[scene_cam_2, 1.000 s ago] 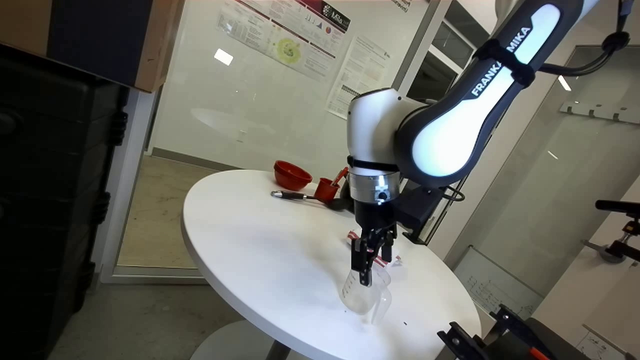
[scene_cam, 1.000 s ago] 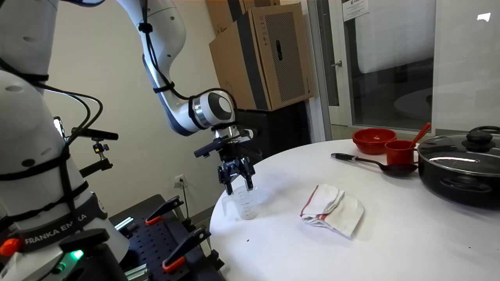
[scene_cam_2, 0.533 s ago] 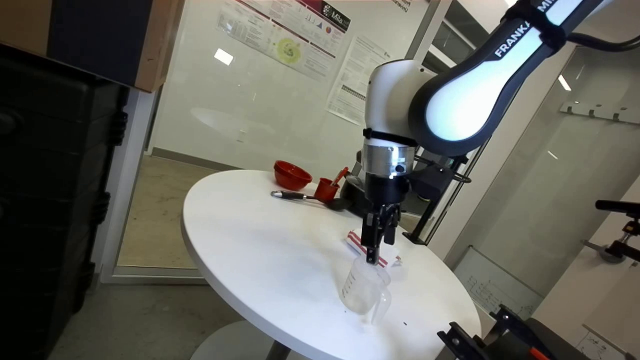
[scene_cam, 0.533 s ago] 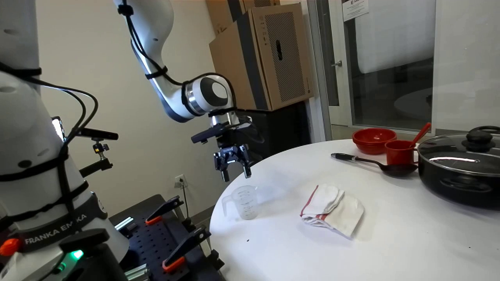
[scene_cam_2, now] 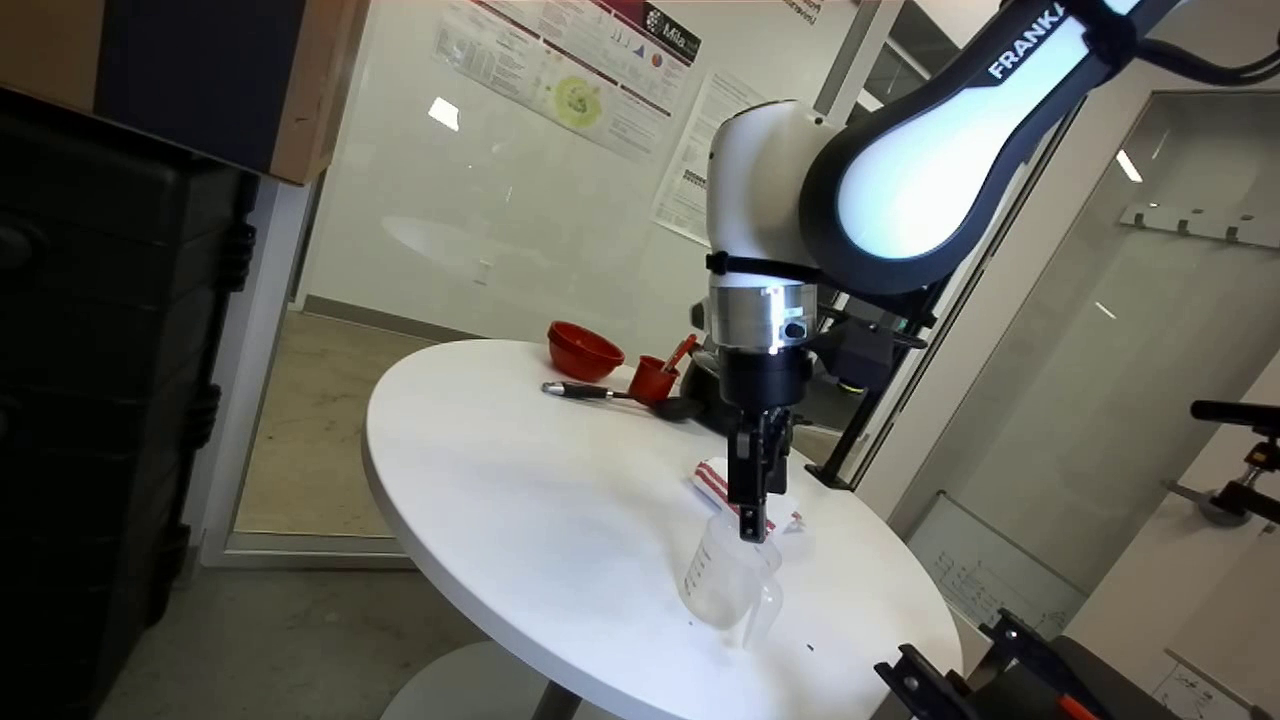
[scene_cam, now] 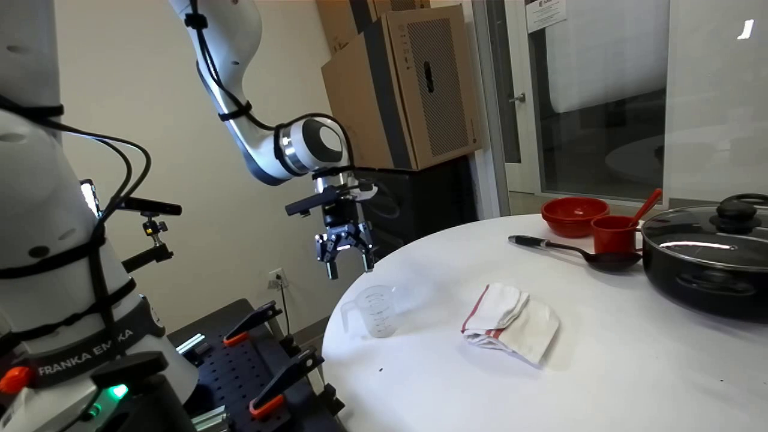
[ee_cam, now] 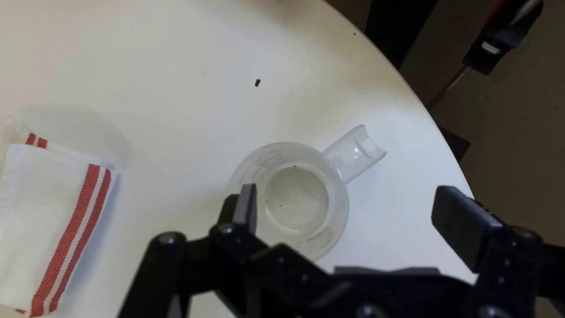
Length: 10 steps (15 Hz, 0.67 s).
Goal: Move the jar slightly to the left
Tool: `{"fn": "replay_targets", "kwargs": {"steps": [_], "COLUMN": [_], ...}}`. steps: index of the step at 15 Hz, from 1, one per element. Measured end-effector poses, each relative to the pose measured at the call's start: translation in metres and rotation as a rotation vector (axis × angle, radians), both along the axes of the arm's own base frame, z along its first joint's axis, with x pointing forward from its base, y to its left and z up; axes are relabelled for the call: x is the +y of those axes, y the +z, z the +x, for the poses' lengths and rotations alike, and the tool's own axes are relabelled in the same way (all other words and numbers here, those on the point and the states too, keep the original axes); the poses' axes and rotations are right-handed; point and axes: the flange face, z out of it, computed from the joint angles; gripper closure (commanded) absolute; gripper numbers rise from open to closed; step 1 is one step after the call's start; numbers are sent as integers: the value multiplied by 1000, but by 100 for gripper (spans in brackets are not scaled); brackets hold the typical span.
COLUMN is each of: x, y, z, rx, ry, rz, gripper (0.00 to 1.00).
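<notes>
The jar is a clear plastic measuring jug with a handle and printed markings. It stands upright on the white table near its edge, in both exterior views [scene_cam: 379,313] [scene_cam_2: 718,585]. In the wrist view the jug [ee_cam: 296,198] is seen from above, with its handle pointing up and right. My gripper [scene_cam: 350,270] is open and empty, above the jug and apart from it; it also shows in an exterior view [scene_cam_2: 763,512]. In the wrist view the gripper [ee_cam: 348,212] has its left finger overlapping the jug's left side and its right finger well right of it.
A folded white cloth with red stripes [scene_cam: 510,324] lies beside the jug; it also shows in the wrist view [ee_cam: 48,212]. Further off are red bowls [scene_cam: 574,216], a red cup [scene_cam: 614,235], a black spoon [scene_cam: 606,260] and a lidded black pan [scene_cam: 708,270]. The table edge [ee_cam: 423,108] is close to the handle.
One second ago my open fingers were down at the jug's rim. The gripper has since risen off the jug and shifted slightly sideways. The jug has not visibly moved.
</notes>
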Motion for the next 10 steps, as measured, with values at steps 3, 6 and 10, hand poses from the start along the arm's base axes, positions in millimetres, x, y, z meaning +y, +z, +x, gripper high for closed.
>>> {"fn": "replay_targets", "kwargs": {"steps": [3, 6, 10], "x": [2, 1, -1], "y": [-2, -8, -20], "z": [2, 10, 20], "rx": [29, 42, 47], "ry": [13, 7, -2], "rz": [-16, -27, -28], "gripper": [0, 0, 0]}}
